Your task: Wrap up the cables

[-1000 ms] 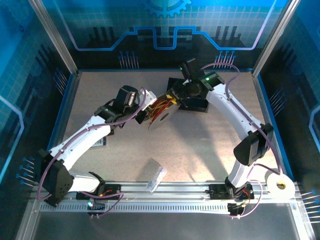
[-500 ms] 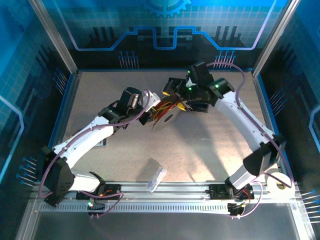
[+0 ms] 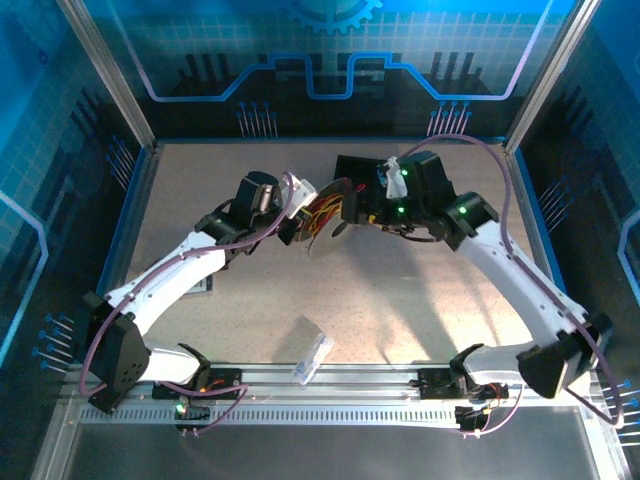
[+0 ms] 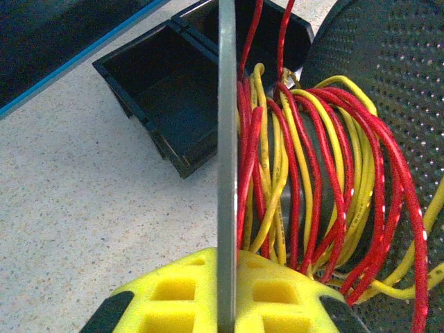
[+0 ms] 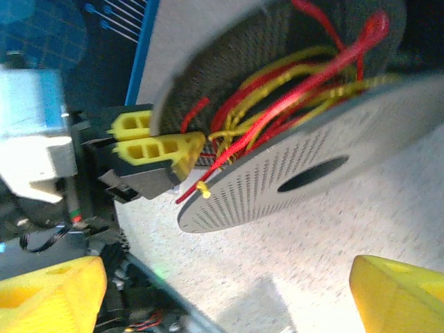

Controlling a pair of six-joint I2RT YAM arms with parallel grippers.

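left claw (image 4: 227, 295): pinching spool (image 4: 227, 104) rim, bottom centre
right claw (image 5: 225, 295): wide open, empty
cables (image 4: 312, 180): wound on spool

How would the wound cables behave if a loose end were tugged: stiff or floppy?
Probably floppy: the cables lie in slack, uneven loops on the spool, not tight turns. Perhaps springy too, since ends stick out past the flange. The spool itself likely would not shift, its flange pinched by the left gripper.
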